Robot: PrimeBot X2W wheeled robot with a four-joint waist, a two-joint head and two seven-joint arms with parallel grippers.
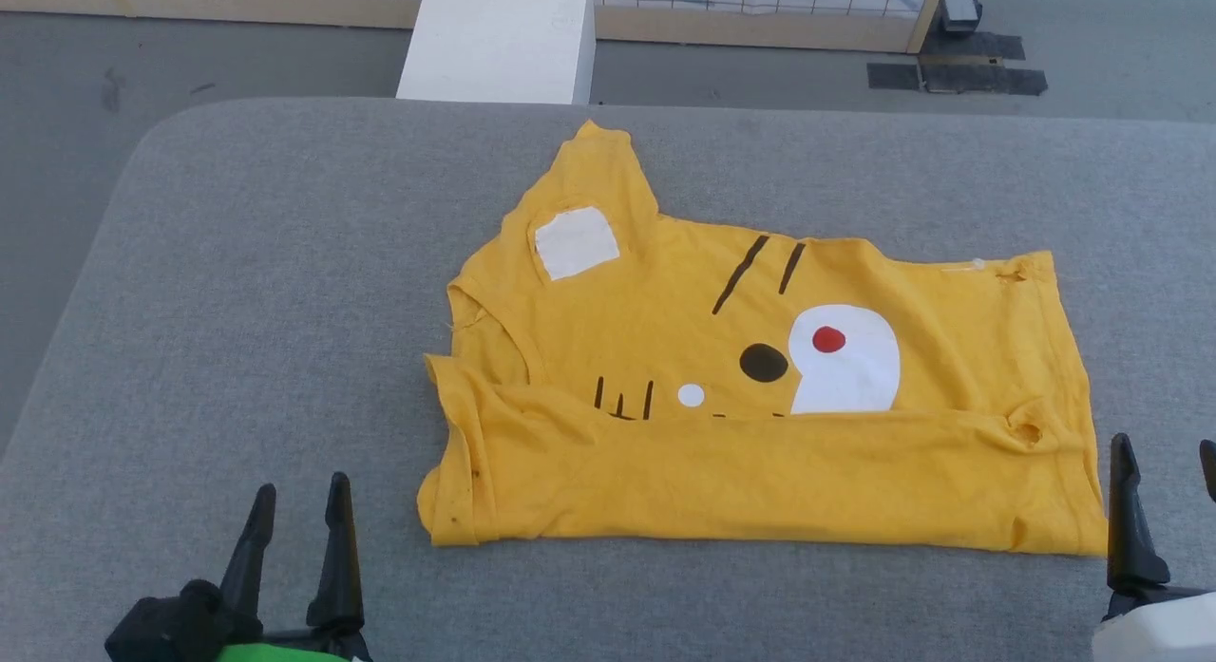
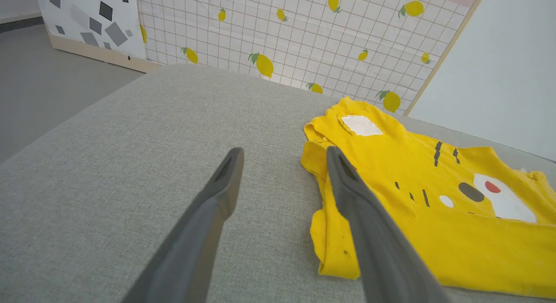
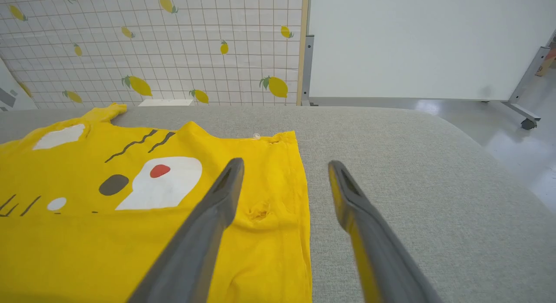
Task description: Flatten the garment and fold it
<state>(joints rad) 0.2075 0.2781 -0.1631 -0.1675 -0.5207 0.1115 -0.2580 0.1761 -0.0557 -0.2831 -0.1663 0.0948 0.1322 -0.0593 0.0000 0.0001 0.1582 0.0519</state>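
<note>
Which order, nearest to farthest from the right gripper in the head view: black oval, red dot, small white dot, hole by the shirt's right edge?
1. hole: at the garment right edge, just left of the right gripper.
2. red dot: on the white patch.
3. black oval: left of that patch.
4. small white dot: farther left, above the fold.

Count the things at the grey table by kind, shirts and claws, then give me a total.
Yellow shirt: 1
Claws: 2 (left claw, right claw)
Total: 3
</note>
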